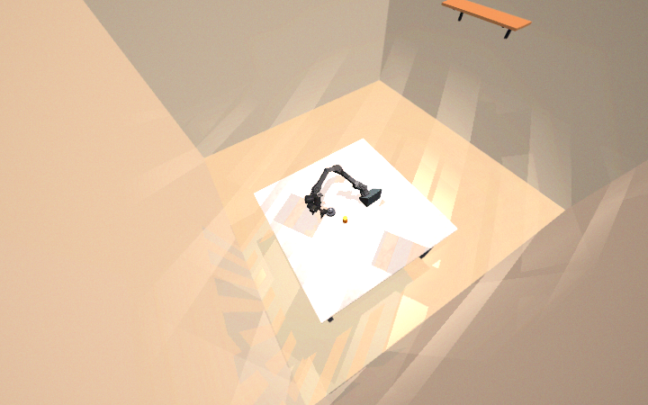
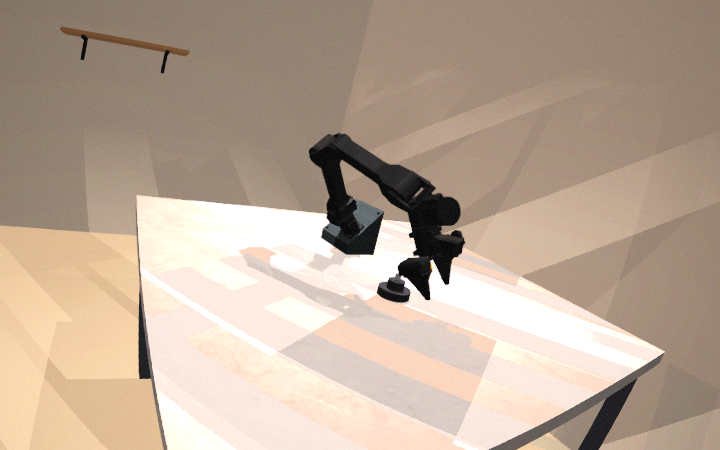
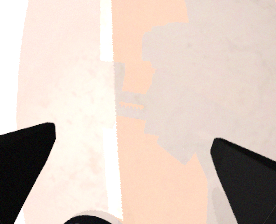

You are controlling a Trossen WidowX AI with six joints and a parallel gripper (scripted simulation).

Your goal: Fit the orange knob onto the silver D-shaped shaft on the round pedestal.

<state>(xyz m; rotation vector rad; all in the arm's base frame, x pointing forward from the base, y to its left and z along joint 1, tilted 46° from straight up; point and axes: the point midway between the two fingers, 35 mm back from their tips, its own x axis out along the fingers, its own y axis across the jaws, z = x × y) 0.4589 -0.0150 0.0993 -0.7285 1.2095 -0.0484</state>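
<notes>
The knob (image 1: 345, 220) sits (unfitted) beside the pedestal (image 1: 330, 211) (image 2: 393, 291).

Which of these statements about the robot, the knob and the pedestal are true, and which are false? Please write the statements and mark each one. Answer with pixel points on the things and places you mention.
1. The gripper (image 1: 321, 213) (image 2: 438, 291) (image 3: 136, 139) is open. True.
2. The orange knob (image 1: 345, 220) is already on the shaft. False: it stands on the table (image 1: 351, 266) (image 2: 228, 335), beside the round pedestal (image 1: 330, 212) (image 2: 393, 292).
3. The wrist view shows the orange knob between the fingers. False: only the table surface shows between them.
4. In the top view, the pedestal is nearer to the gripper than the knob is. True.
</notes>
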